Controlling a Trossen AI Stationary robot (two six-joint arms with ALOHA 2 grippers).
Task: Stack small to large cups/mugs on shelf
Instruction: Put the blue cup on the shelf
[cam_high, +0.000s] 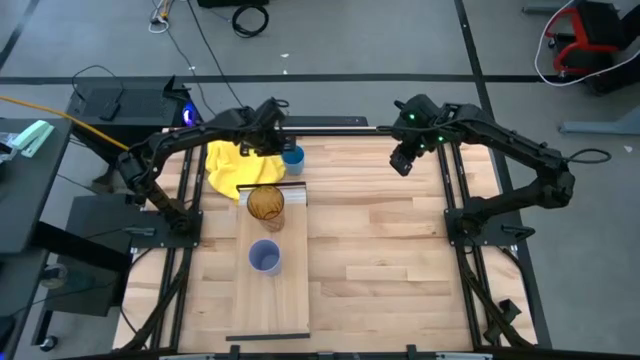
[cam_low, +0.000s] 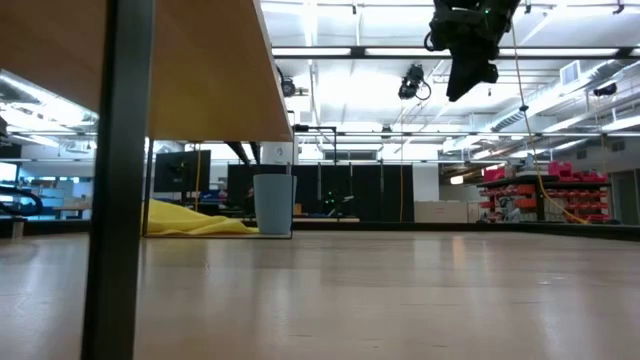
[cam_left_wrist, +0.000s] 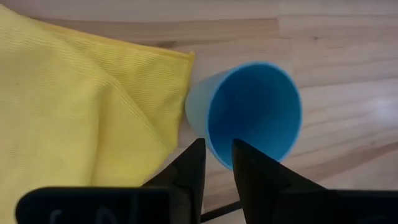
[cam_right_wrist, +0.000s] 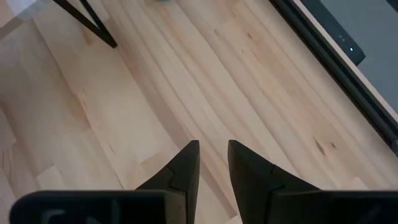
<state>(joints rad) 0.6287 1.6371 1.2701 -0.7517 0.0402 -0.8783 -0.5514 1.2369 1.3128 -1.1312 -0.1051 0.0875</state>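
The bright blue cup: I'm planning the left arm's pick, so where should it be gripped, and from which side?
Judging by its pose, grip the bright blue cup by its rim, from above: it stands upright, mouth open. Put one finger inside and one outside on the side away from the yellow cloth, which lies against it. The left hand hangs over the rim on the cloth's side.

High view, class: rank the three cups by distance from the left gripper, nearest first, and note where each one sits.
1. Bright blue cup: on the tabletop beside the yellow cloth, right at the left gripper.
2. Amber-brown cup: on the shelf, at its ridged-strip end.
3. Lavender-blue cup: midway along the shelf, farthest away.
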